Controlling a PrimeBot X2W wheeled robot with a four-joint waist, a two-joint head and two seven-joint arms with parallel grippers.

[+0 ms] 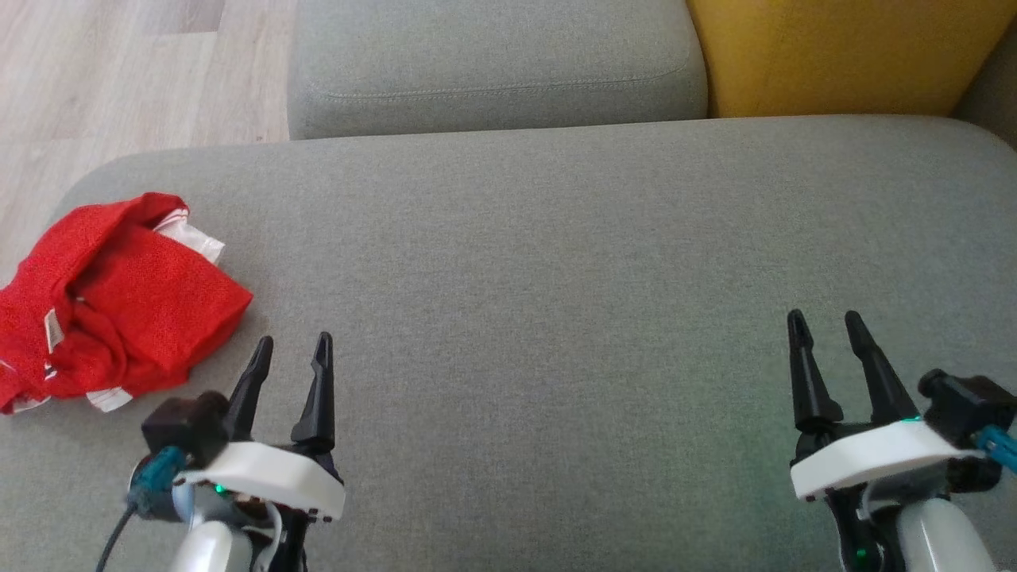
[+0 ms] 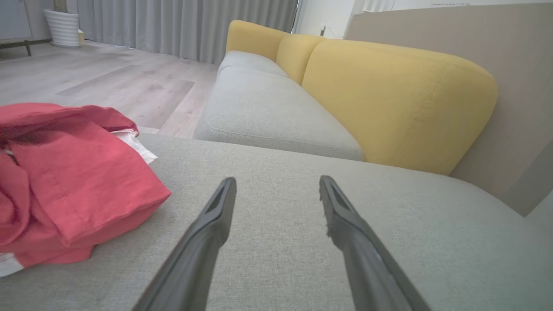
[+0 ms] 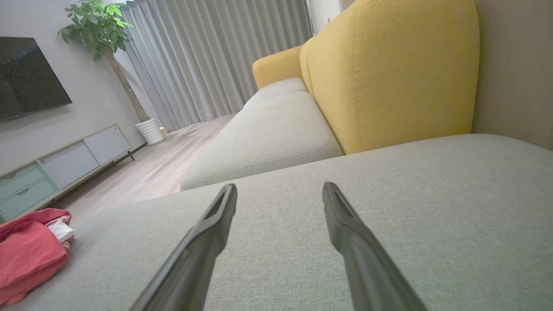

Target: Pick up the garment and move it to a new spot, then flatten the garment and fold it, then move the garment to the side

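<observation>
Head view shows you nothing done yet: the crumpled red fabric garment (image 1: 111, 298) lies untouched, left gripper (image 1: 291, 351) and right gripper (image 1: 827, 325) both spread, empty.

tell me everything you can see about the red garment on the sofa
The red garment is soft, finely textured cloth with white trim showing at some edges. It lies crumpled in a loose heap, neither flattened nor folded, at the left end of the grey seat cushion, near its rounded corner. Only the cushion touches it. The left hand, open, sits just to its right, apart from it.
</observation>
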